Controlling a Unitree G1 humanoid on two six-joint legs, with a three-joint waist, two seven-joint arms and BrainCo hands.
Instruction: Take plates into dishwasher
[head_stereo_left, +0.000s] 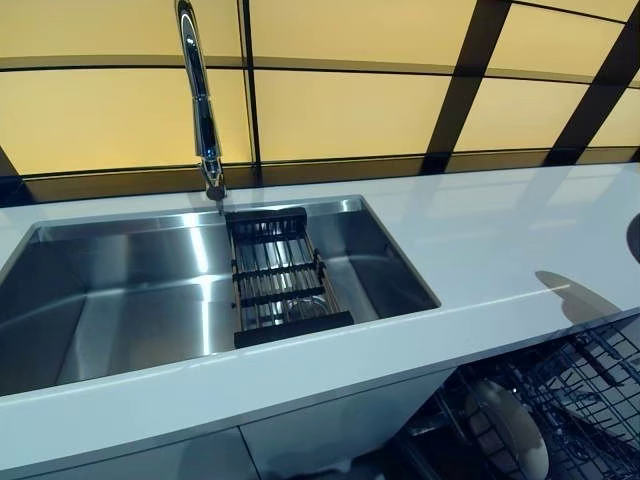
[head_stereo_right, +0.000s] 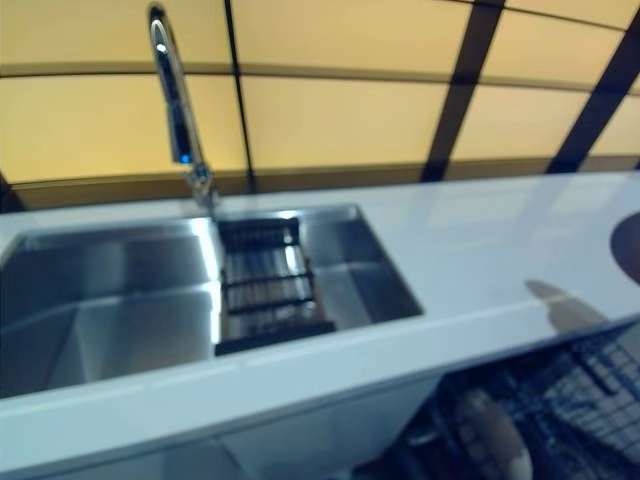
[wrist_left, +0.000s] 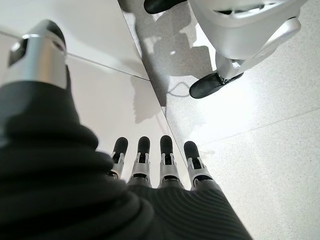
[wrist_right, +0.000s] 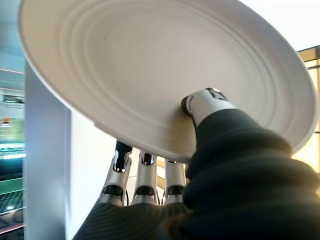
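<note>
- right hand (wrist_right: 150, 185) pinching a white plate (wrist_right: 150, 75), thumb on its face, fingers underneath
- left hand (wrist_left: 150, 165) hangs relaxed, empty
- dishwasher rack (head_stereo_left: 560, 400) cut off below the counter (head_stereo_left: 500, 240), contents hard to make out

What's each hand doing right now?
Left hand: open, fingers straight, holding nothing.
Right hand: shut on a white plate, thumb on top and fingers beneath.
</note>
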